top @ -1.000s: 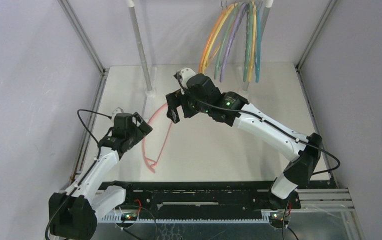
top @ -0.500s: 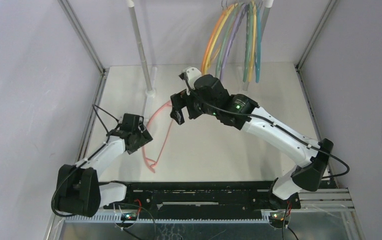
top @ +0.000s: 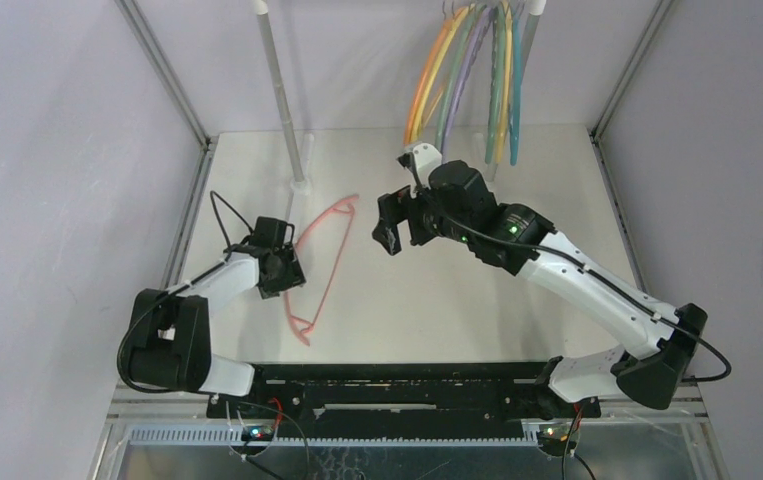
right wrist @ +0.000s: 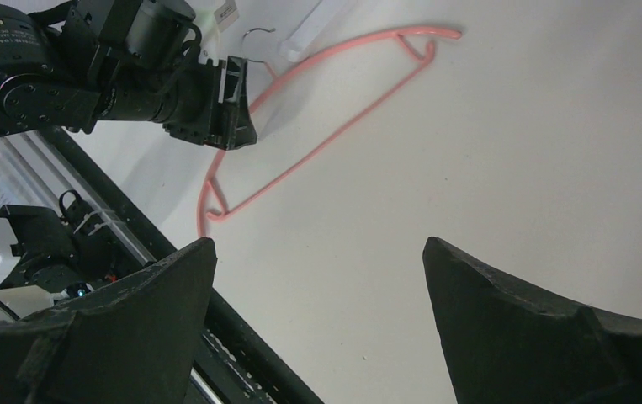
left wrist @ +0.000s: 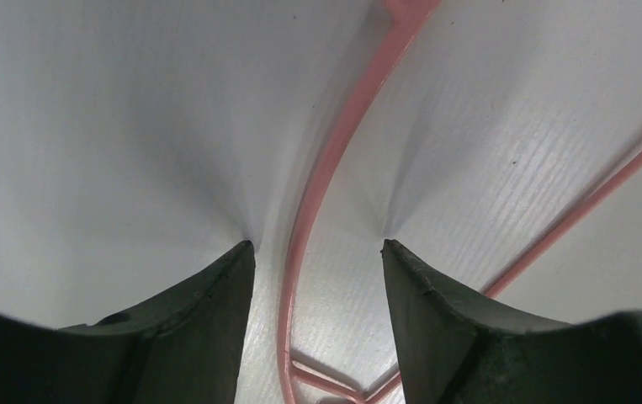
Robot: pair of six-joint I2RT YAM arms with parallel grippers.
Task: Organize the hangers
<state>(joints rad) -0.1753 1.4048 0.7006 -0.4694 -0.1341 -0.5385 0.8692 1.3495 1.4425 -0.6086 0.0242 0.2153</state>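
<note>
Nothing on my screens is a bin or tray. The only thing holding anything is the rail frame's left post (top: 279, 90) and its partner at the back. From the top of that frame a bunch of hung hangers (top: 502, 90) dangles just right of centre, above the counter (top: 477, 310). I count orange, yellow, green, lilac and teal among them, crowded close together with their curved arms hanging down.

On the left, my left gripper (left wrist: 317, 246) is down at the counter with its fingers apart, straddling the curved arm of the pink hanger (left wrist: 334, 143). From the wrist view I see a gap on either side of the pink bar, so nothing is pinched.

The pink hanger lies flat on the counter, left of centre, between the two arms. It is thin and salmon-pink. It has one long bowed arm and one straight lower bar, and they meet in small notched corners at the near and far ends. The far end lies near the foot of the left post. A small metal hook (right wrist: 258, 31) shows just beside the left gripper's body.

Further right, my right gripper (right wrist: 317, 244) hangs above bare counter with its fingers spread wide and nothing between them.
</note>
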